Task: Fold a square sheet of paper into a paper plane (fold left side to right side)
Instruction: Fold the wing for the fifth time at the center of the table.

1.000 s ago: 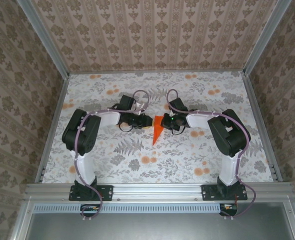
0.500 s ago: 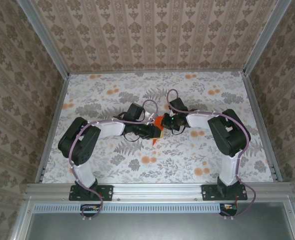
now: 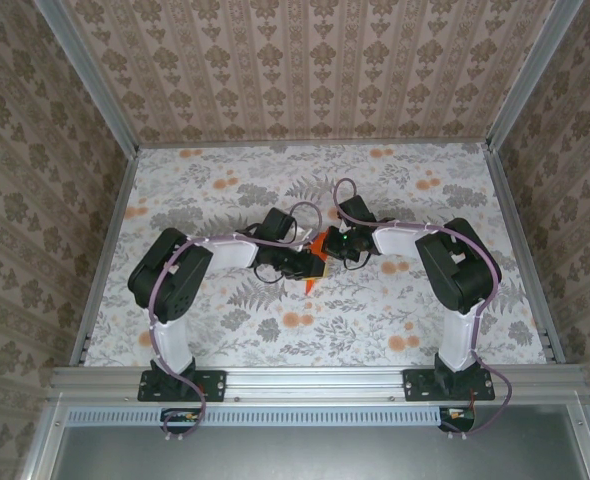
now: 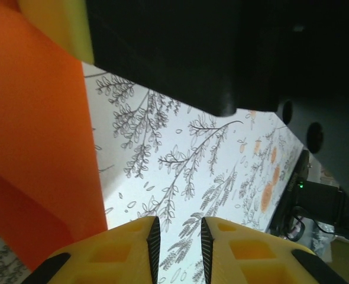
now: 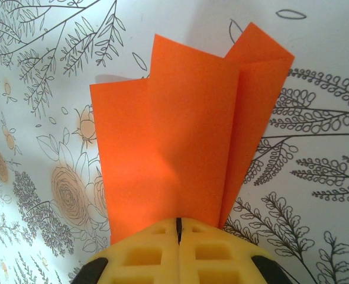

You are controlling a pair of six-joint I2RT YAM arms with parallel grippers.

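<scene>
The flowered counter (image 3: 425,200) carries everything, and both arms bend inward to meet at its middle. The left arm (image 3: 170,275) comes in from nine o'clock, the right arm (image 3: 455,265) from three. Between them lies the square sheet of paper (image 5: 180,130), creased into a narrow wedge. Seen from above, its long axis runs twelve to six, with the point aimed at six, toward the arm bases. The right claw (image 5: 177,231) is closed tight, tips down on the wide end at twelve, I'd say to pin it. The left claw (image 4: 174,236) stands a crack apart, gripping nothing, beside a raised orange flap it is probably there to push over.
</scene>
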